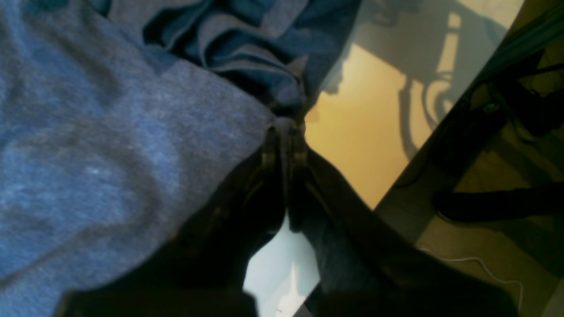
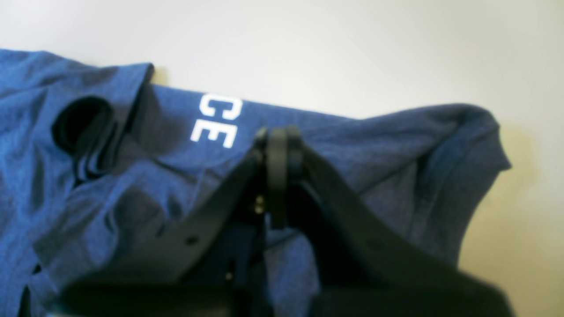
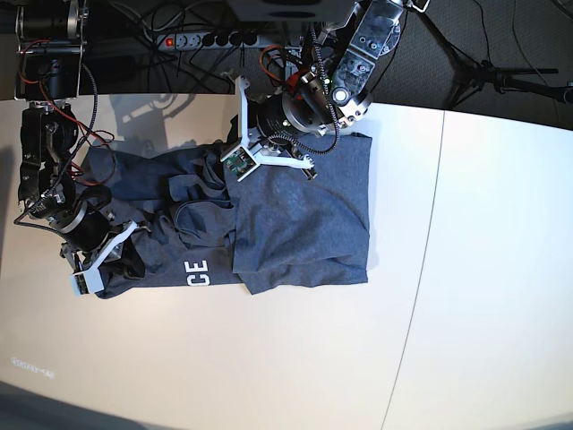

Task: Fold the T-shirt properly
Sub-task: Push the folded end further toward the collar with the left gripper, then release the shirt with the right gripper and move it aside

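Observation:
The slate-blue T-shirt (image 3: 304,224) lies crumpled across the back left of the table, its plain side up on the right half. White letters "CE" (image 3: 196,273) show on the left half. My left gripper (image 1: 284,132) is shut on a bunched edge of the T-shirt (image 1: 110,154) at the table's far side; its arm (image 3: 309,103) hangs over the shirt's back edge. My right gripper (image 2: 277,136) is shut, with its tips over the left part of the T-shirt (image 2: 374,145). Whether cloth is pinched there is unclear.
The white table (image 3: 269,358) has a seam (image 3: 430,224) running front to back right of the shirt. A power strip (image 3: 215,38) and cables lie behind the table's back edge. A tripod (image 3: 483,76) stands at the back right.

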`<move>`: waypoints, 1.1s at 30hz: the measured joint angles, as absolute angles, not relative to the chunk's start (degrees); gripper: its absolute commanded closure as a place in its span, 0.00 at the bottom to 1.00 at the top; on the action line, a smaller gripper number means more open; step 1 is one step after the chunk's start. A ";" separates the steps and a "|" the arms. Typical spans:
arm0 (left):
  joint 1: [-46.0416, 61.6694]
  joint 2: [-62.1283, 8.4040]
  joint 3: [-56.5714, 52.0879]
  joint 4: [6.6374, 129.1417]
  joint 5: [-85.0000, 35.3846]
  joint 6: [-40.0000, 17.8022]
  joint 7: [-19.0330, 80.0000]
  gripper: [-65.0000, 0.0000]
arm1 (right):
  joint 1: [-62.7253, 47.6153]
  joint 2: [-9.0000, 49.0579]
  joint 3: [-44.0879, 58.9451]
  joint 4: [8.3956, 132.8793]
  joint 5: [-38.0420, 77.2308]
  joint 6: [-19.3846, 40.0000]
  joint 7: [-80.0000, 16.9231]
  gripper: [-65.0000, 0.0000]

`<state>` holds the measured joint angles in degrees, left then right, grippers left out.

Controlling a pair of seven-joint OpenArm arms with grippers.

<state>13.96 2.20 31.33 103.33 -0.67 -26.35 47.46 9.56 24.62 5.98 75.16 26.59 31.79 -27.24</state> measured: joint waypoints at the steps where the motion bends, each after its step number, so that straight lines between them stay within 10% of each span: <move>1: 13.80 2.22 31.33 103.33 -0.67 -26.39 47.57 1.00 | 9.56 24.62 5.98 75.16 26.59 31.79 -27.24 1.00; 6: 13.80 2.20 31.33 103.33 -4.12 -27.90 51.77 0.96 | 9.56 24.62 5.98 75.16 26.59 31.79 -27.29 1.00; 10: 13.82 2.22 31.33 103.33 -9.15 -27.90 53.08 0.53 | 9.56 24.62 5.98 75.16 26.59 31.79 -27.27 1.00; 12: 13.80 2.22 31.33 103.33 -10.15 -27.92 53.12 0.49 | 9.56 24.62 5.98 75.16 26.59 31.79 -27.29 1.00; 24: 10.66 2.26 24.56 111.74 -11.57 -28.14 49.82 0.50 | 9.56 21.98 5.10 75.16 26.57 31.81 -27.29 1.00; 33: 10.76 2.37 10.04 106.54 -9.50 -28.38 41.76 1.00 | 15.18 17.76 -5.76 75.13 29.28 31.88 -27.77 1.00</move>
